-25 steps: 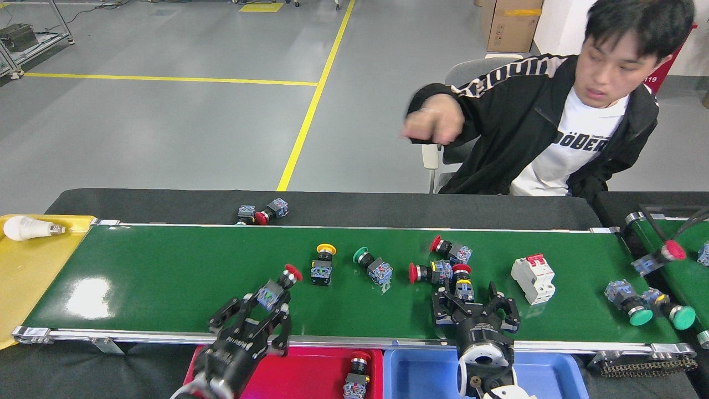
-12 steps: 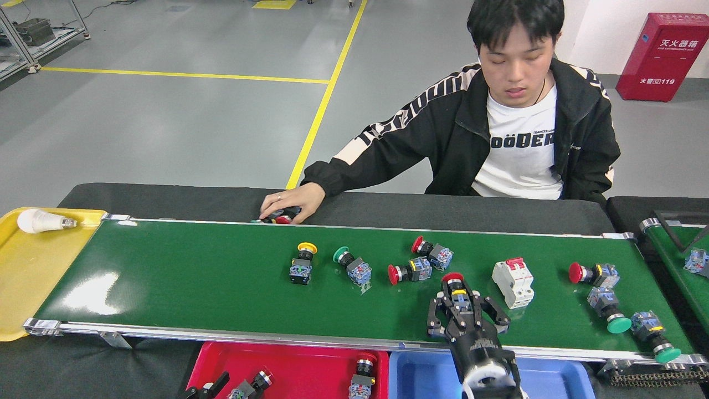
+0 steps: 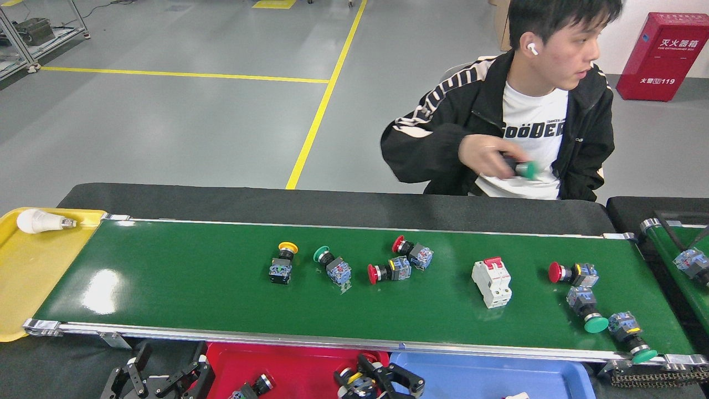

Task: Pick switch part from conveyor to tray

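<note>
The conveyor [image 3: 194,288] carries several switch parts: a yellow-capped one [image 3: 281,263], a green-capped one [image 3: 331,266], two red-capped ones [image 3: 390,270] [image 3: 412,252] mid-belt, and a red [image 3: 573,273] and two green ones [image 3: 587,311] [image 3: 631,335] at the right end. Below the belt's near rail are a red tray [image 3: 299,368] and a blue tray [image 3: 487,377]. My right gripper [image 3: 357,377] hangs low over the seam between them, apparently shut on a switch part [image 3: 354,382]. My left gripper [image 3: 163,372] is open and empty, left of the red tray, where another switch part [image 3: 253,385] lies.
A white circuit breaker [image 3: 492,282] lies on the belt right of centre. A yellow tray [image 3: 22,288] with a light bulb [image 3: 36,220] is at the belt's left end. A person [image 3: 526,127] sits behind the table, holding a green-capped part. A second belt [image 3: 684,260] is at the far right.
My right gripper lifted a red-capped switch part off the belt and pulled back to the trays. My left gripper dropped below the belt, empty. The parts rode left. The person's hand left the table.
</note>
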